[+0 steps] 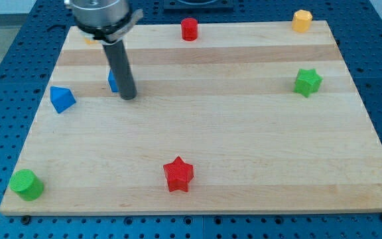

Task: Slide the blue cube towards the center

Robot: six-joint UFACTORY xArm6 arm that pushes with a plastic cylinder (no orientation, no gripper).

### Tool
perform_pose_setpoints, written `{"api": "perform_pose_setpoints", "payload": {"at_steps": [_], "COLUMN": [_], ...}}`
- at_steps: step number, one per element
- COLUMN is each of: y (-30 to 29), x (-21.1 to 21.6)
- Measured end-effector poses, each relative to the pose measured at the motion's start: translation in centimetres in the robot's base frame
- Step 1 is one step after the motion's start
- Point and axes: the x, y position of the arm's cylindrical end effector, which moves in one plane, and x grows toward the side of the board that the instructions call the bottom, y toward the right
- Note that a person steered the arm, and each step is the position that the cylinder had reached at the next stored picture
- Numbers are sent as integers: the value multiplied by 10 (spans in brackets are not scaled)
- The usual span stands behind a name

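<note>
The blue cube (pixel 113 81) sits on the wooden board (pixel 244 153) at the upper left, mostly hidden behind my rod. My tip (pixel 128 97) rests on the board just right of and slightly below the cube, touching or nearly touching it. A second blue block, wedge-like (pixel 62 99), lies further left near the board's left edge.
A red cylinder (pixel 189 29) stands at the top middle, a yellow block (pixel 302 20) at the top right corner, a green star (pixel 307 81) at the right, a red star (pixel 178 174) at the bottom middle, a green cylinder (pixel 27 184) at the bottom left. An orange block (pixel 88 40) peeks behind the arm.
</note>
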Motion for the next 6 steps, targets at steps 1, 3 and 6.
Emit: {"api": "perform_pose_setpoints", "payload": {"at_steps": [1,3,6], "y": [36,13,-35], "x": [-7,-87,-18]}}
